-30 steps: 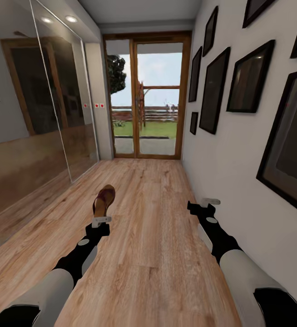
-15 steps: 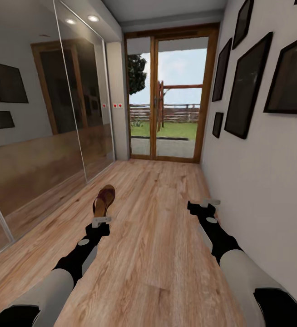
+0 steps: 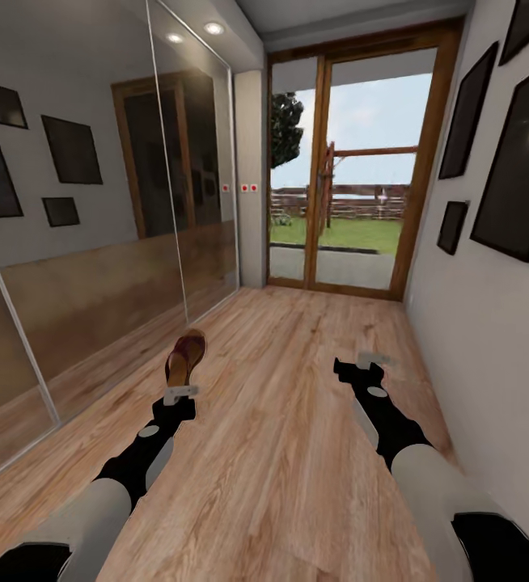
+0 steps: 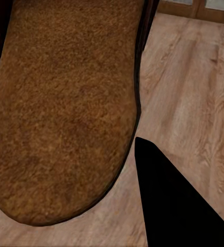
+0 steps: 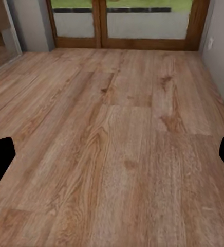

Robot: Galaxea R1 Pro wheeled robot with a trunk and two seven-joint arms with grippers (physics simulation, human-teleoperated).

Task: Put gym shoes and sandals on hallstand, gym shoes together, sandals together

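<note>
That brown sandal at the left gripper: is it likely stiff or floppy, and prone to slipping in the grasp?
The sandal sticks out straight from the left gripper without sagging, so the sole is probably fairly stiff. Its footbed looks fuzzy and matte, likely giving decent friction. It looks thin and small, so probably light.

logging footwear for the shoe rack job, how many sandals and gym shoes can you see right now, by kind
sandals: 1, the brown sandal at the tip of the left pincer, its tan footbed close up in the left wrist view
gym shoes: 0
total: 1
</note>
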